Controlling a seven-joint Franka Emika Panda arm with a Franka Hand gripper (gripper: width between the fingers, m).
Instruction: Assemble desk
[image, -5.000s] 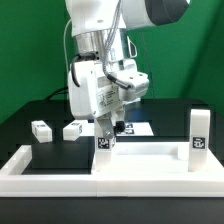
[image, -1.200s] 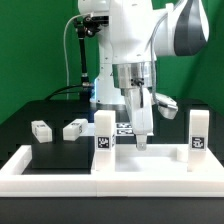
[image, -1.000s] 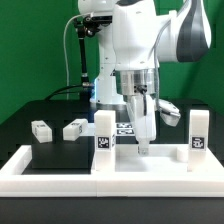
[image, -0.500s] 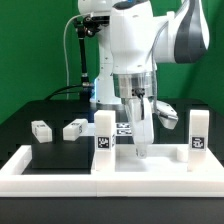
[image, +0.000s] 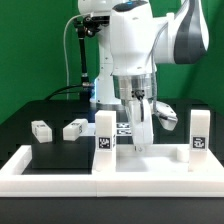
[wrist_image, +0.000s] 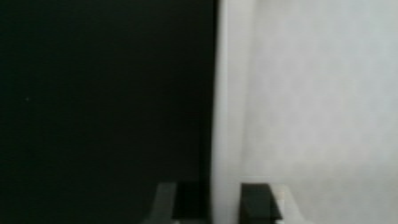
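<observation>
The desk's white tabletop (image: 165, 162) lies at the front of the table, with two legs standing upright on it, one (image: 103, 131) towards the exterior view's left and one (image: 198, 131) at its right. Two more legs (image: 41, 129) (image: 74, 128) lie loose on the black table. My gripper (image: 141, 147) points straight down between the upright legs, at the tabletop's rear rim. In the wrist view the tabletop (wrist_image: 311, 100) fills one side, and the gripper (wrist_image: 215, 205) straddles its edge, shut on the rim.
A long low white wall (image: 40, 170) with turned-up ends runs along the front, and the tabletop rests against it. The marker board (image: 124, 127) lies behind the tabletop. A green backdrop stands at the rear.
The gripper has sunk slightly onto the tabletop's rim and its jaws have closed from wide open. The legs have not moved.
</observation>
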